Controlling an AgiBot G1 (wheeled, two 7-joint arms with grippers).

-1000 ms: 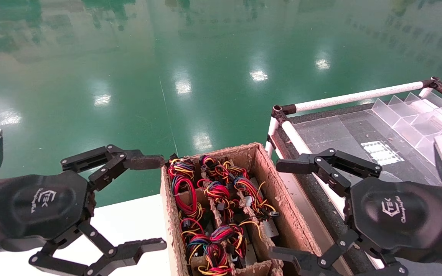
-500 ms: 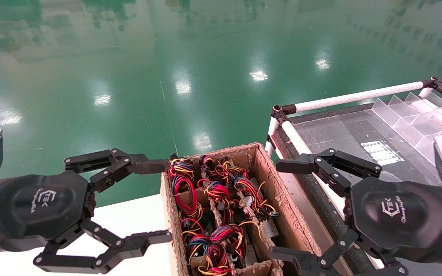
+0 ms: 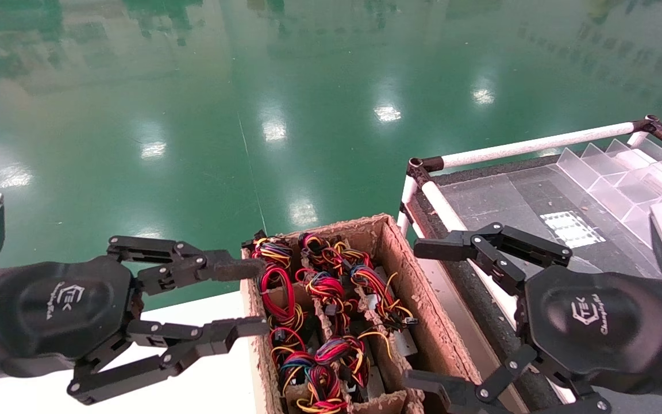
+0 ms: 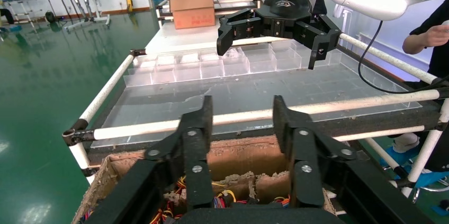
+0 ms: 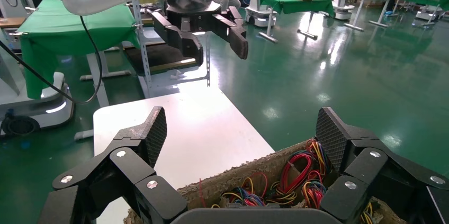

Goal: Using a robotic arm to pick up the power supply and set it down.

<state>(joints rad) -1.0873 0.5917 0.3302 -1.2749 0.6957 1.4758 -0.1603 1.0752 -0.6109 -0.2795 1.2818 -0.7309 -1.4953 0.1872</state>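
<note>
I have the left gripper [image 3: 250,298] half-spread at the cardboard box's [image 3: 423,322] left rim, above the wire bundles [image 3: 319,305]. My right gripper [image 3: 423,313] waits wide open beside it

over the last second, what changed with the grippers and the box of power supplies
The left gripper narrowed its fingers partway and edged toward the near left wall of the cardboard box, its fingertips now at the box's rim. It holds nothing yet. The right gripper stayed wide open beside the box's right wall. The wire bundles of the power supplies and the box did not move.
</note>
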